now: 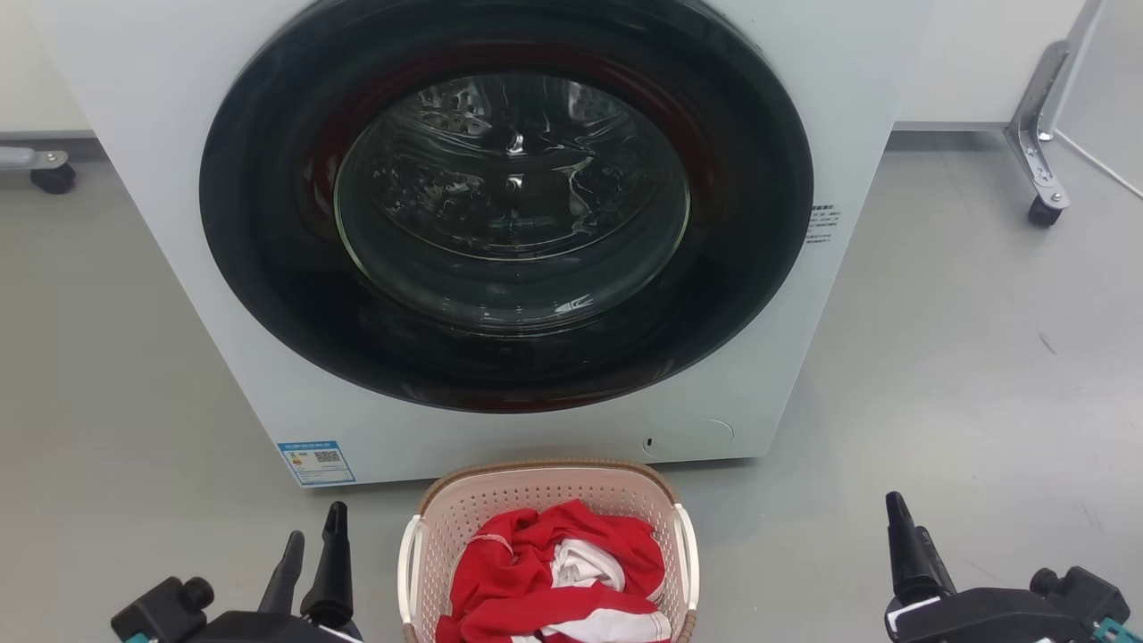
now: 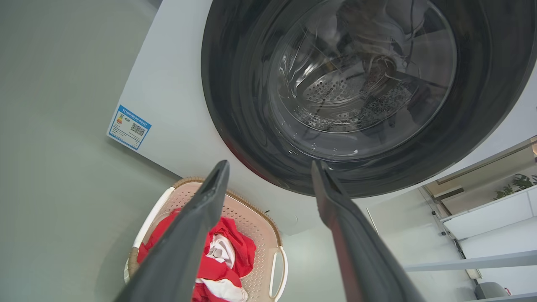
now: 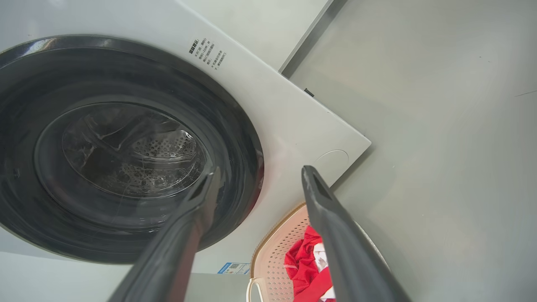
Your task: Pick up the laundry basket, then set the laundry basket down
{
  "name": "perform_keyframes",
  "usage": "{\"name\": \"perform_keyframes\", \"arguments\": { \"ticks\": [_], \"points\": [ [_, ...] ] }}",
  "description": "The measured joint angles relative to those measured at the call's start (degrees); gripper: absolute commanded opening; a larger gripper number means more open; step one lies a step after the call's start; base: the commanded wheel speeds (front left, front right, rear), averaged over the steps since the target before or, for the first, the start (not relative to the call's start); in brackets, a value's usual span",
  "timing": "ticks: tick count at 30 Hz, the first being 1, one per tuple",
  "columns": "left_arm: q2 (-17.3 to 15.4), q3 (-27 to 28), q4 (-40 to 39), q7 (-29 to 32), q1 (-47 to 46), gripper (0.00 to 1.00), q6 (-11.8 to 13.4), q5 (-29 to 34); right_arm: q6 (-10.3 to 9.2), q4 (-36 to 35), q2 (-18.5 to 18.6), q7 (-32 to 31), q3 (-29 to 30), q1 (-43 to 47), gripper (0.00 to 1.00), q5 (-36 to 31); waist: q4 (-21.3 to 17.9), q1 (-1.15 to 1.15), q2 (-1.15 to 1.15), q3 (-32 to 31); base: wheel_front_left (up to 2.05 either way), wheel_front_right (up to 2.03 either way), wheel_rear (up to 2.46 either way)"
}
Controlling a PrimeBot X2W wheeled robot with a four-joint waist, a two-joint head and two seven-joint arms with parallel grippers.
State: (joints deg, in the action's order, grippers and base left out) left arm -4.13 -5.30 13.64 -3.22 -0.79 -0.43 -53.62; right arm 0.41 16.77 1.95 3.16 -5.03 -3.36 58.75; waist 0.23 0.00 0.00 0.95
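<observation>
One laundry basket (image 1: 536, 493) is seen in the head view at 6 o'clock, set on the grey floor (image 1: 964, 375) just in front of one white washing machine (image 1: 536, 438); whether the two touch cannot be told. Two white handles are counted on the basket, one at its 9 o'clock side (image 1: 409, 572) and one at its 3 o'clock side (image 1: 688, 558). Red and white clothes (image 1: 536, 572) are heaped inside it; the number of garments cannot be told.

One round dark door (image 1: 509, 214) is set in the machine's front. One blue label (image 1: 315, 462) with a QR code is stuck at 7 o'clock of the door, and one block of small black print (image 1: 822, 223) is placed at 3 o'clock of it; neither can be read. One round flap (image 1: 692, 438) is marked at 5 o'clock of the door.

Two pincers are counted. The left pincer (image 1: 315, 522) is held at 7 o'clock and the right pincer (image 1: 909, 527) at 5 o'clock, each apart from the basket. In the wrist views, both the left pincer (image 2: 270, 165) and the right pincer (image 3: 260, 172) are shown spread, with nothing pinched.

Two caster wheels are seen on the floor, one at 9 o'clock (image 1: 54, 177) and one at 2 o'clock (image 1: 1043, 212).
</observation>
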Motion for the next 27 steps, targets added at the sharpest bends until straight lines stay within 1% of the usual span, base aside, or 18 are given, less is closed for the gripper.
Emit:
{"name": "perform_keyframes", "arguments": {
  "ticks": [13,20,23,24,27],
  "points": [
    [-0.5,-2.1,-1.5,-2.5,0.0,1.00,2.0,15.1,-1.99,-1.2,0.2,2.7,-2.7,-0.7,1.00,-12.3,0.0,0.00,0.00,0.2,0.00,0.00,0.00],
    [-0.4,-2.6,-2.5,-4.0,0.1,1.00,3.0,22.3,-2.99,-1.6,0.2,4.1,-4.0,-0.7,1.00,-17.8,0.0,0.00,0.00,0.1,0.00,0.00,0.00],
    [-0.4,-2.8,-2.8,-4.6,0.1,1.00,3.1,23.9,-3.07,-1.8,0.2,4.7,-4.4,-0.7,1.00,-19.6,0.0,0.00,0.00,0.0,0.00,0.00,0.00],
    [-0.3,-2.9,-2.9,-4.9,0.2,1.00,3.3,25.1,-3.45,-1.9,0.2,4.9,-4.6,-0.7,1.00,-20.3,0.0,0.00,0.00,0.0,0.00,0.00,0.00],
    [-0.3,-3.1,-3.2,-5.5,0.7,1.00,3.6,28.0,-3.79,-2.1,0.3,5.6,-5.2,-0.6,1.00,-22.9,0.1,0.00,0.00,-0.2,0.00,0.00,0.00]
  ]
}}
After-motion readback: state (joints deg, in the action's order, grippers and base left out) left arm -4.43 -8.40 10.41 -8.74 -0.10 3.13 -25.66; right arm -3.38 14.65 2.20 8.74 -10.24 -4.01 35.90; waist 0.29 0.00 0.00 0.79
